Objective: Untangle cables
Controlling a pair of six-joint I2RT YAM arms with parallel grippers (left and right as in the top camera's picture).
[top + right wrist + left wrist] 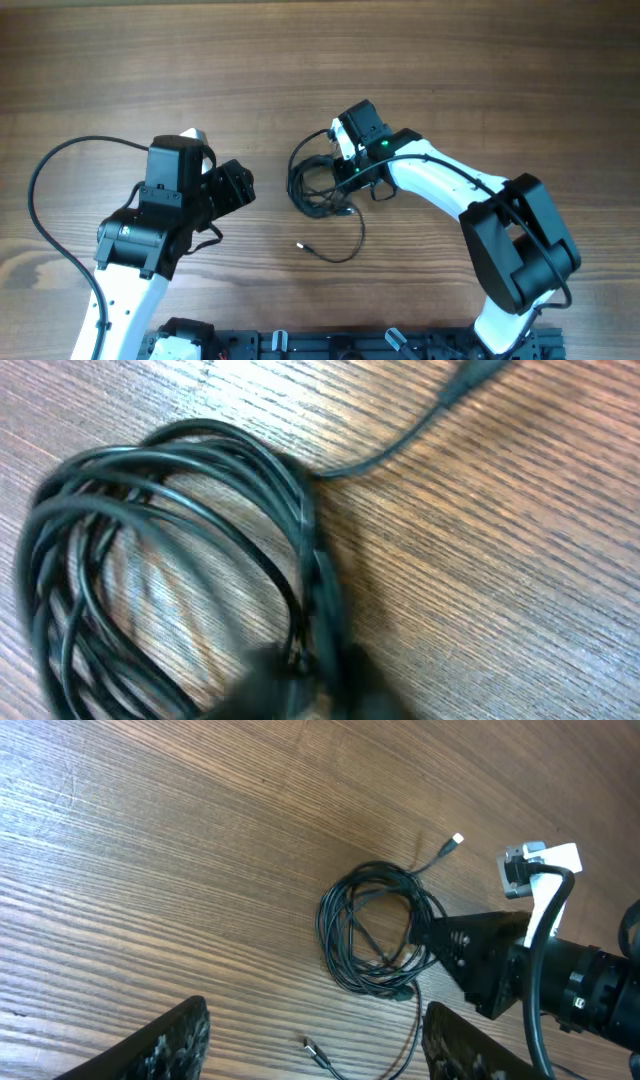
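The cables [318, 187] are thin black wires wound into a small coil on the wooden table, between the two arms. One loose strand curves down from the coil to a tiny plug [302, 244]. My right gripper [346, 184] is at the coil's right side, shut on a bundle of its strands. In the right wrist view the cables [170, 540] fill the left half of the frame, and the fingers [305, 680] are blurred at the bottom. My left gripper [315, 1012] is open and empty, left of the coil [378, 935]. The plug [312, 1047] lies on the table to its right. A second strand ends in a light-tipped plug [455, 842].
The wooden table [480, 80] runs all around. Thicker black arm cables loop at the far left [40, 215] and along the right arm [450, 170]. A black rail [330, 345] runs along the front edge.
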